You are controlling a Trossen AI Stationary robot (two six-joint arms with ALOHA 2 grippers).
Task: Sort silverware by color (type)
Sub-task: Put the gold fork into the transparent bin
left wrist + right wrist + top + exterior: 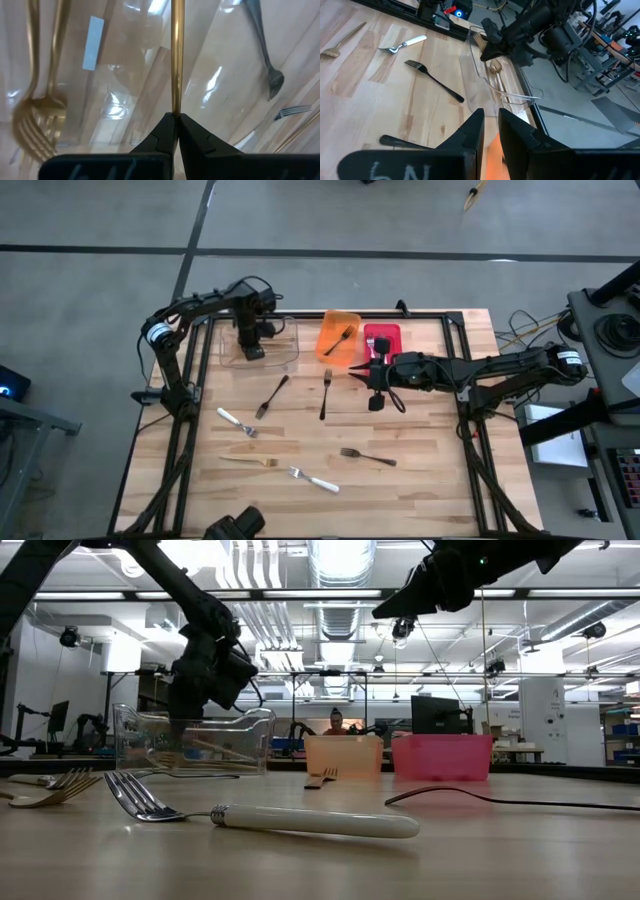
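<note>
Left pincer (175, 117) over clear bin (283, 350), clenched on gold utensil (176, 60)
Right pincer (362, 374) hovers near red bin (383, 333) at far side of desk (420, 440), fingers slightly apart, holding nothing seen; black fork (270, 395), black fork 2 (325, 395), white-handled fork (315, 480) lie on desk

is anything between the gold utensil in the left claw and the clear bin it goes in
Nothing visible. The left claw is shut on the gold utensil right over the clear bin, with two gold forks lying in the bin off to one side.
</note>
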